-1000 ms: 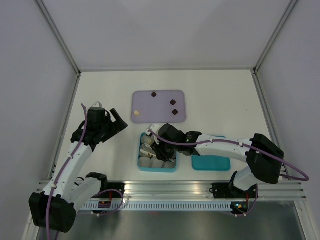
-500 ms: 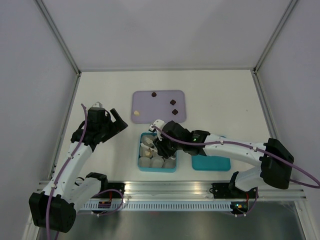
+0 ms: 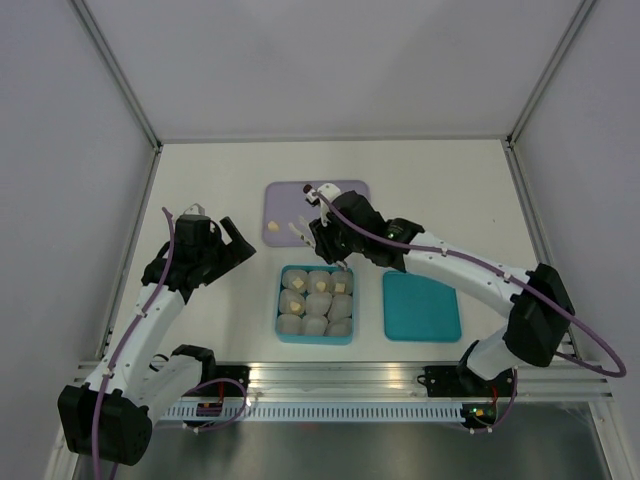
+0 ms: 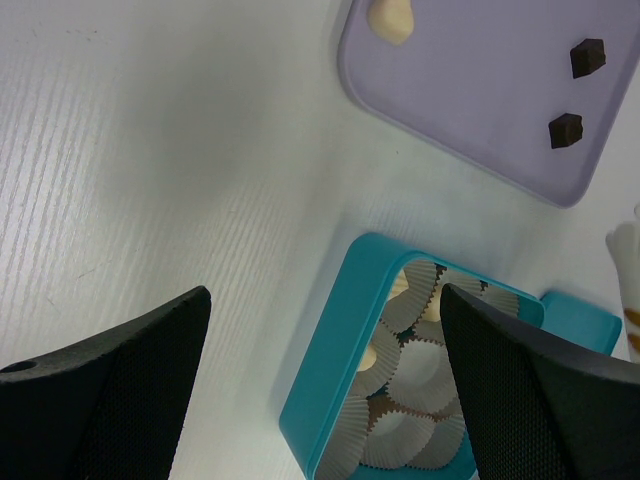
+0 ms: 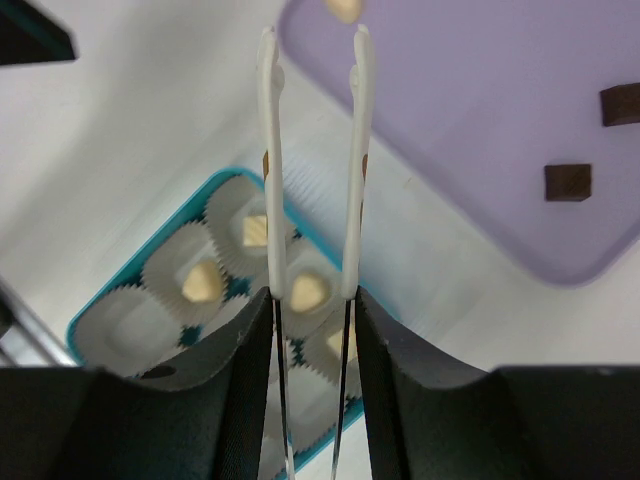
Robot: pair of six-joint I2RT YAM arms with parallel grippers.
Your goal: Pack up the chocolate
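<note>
Now the right gripper (image 3: 303, 226) hangs over the tray's (image 3: 285, 212) near edge, its tongs a narrow gap apart with nothing between them. One cream chocolate (image 4: 391, 17) and dark pieces (image 4: 587, 57) lie on the tray; more sit in paper cups (image 3: 318, 305) in the teal box (image 4: 330, 400). The lid (image 3: 421, 306) lies beside it. The left gripper (image 4: 320, 385) hovers spread wide, empty.

Table: we see a flat white tabletop (image 3: 200, 180).
Walls: plain pale grey panels (image 3: 330, 60) on three sides.
Frame: silver metal corner posts (image 3: 115, 70).
Near edge: ribbed aluminium rail (image 3: 340, 378).
</note>
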